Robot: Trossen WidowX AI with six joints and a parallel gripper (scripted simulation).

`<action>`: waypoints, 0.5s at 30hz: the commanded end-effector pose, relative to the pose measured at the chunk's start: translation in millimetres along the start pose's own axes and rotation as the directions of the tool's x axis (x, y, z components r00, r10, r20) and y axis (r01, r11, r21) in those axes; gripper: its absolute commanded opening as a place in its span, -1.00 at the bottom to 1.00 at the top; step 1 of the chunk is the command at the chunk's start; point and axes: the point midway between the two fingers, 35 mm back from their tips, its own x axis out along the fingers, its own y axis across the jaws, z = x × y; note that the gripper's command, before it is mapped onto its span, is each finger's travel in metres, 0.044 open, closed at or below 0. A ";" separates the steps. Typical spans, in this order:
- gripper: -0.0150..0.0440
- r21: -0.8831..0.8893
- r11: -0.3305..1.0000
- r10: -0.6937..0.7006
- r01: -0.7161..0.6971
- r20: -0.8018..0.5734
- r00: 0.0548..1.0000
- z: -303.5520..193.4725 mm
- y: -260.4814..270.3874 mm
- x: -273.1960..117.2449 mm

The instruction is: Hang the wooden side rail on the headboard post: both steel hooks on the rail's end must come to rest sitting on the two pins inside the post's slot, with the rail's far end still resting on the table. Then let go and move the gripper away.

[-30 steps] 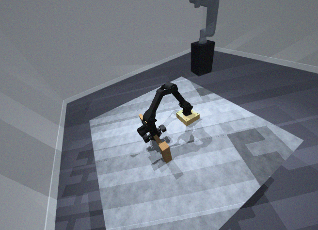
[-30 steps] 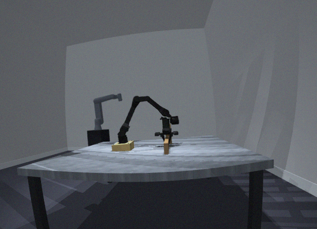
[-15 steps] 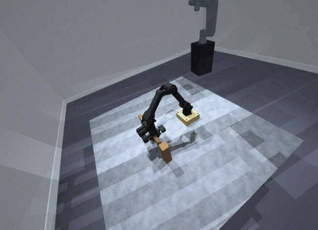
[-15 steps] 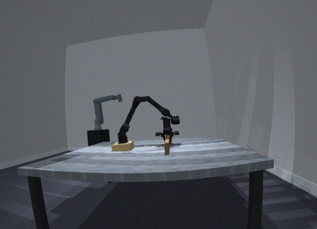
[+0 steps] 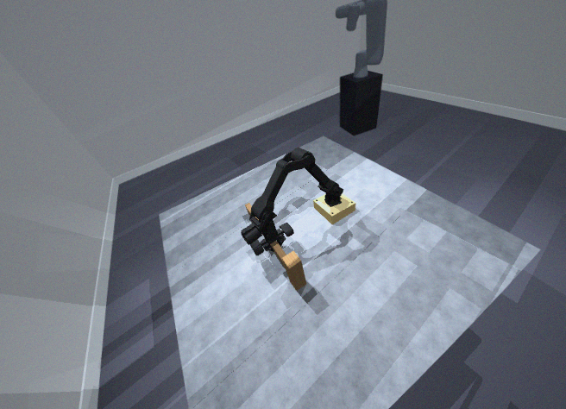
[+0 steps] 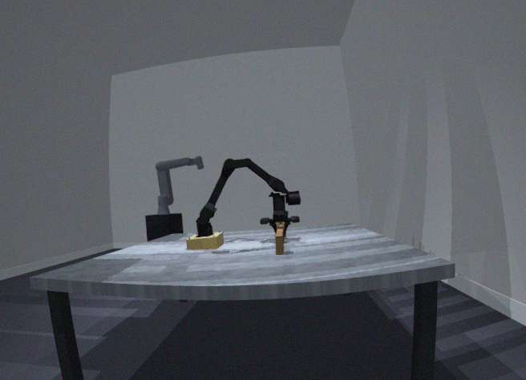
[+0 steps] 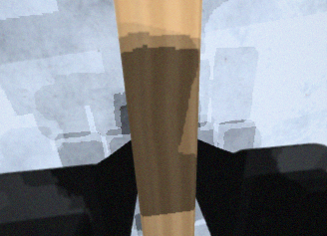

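Observation:
The long wooden side rail (image 5: 279, 252) (image 7: 160, 101) runs from behind the arm toward the headboard post. The post (image 5: 297, 276) (image 6: 279, 244) is a brown wooden block standing upright on the table. In the top view the rail's near end meets the post's upper part. Its hooks, the slot and the pins are hidden, so I cannot tell whether they are engaged. The rail's far end shows beyond the arm, low over the table; contact there is unclear. My gripper (image 5: 273, 243) (image 6: 280, 221) (image 7: 159, 139) points down and is shut on the rail, with one finger on each side.
The arm's yellow base block (image 5: 334, 213) (image 6: 204, 241) stands on the table (image 5: 356, 299) (image 6: 361, 265), to one side of the rail. A grey arm (image 5: 375, 29) (image 6: 164, 183) on a black pedestal (image 5: 360, 103) (image 6: 164, 226) stands beyond the table.

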 end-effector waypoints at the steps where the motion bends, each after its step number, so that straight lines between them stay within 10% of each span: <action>1: -0.49 0.000 1.000 0.000 0.000 0.000 1.000 0.0 0.0 0.0; 15: -0.49 -0.010 1.000 0.016 -0.016 0.004 1.000 0.0 0.0 -0.6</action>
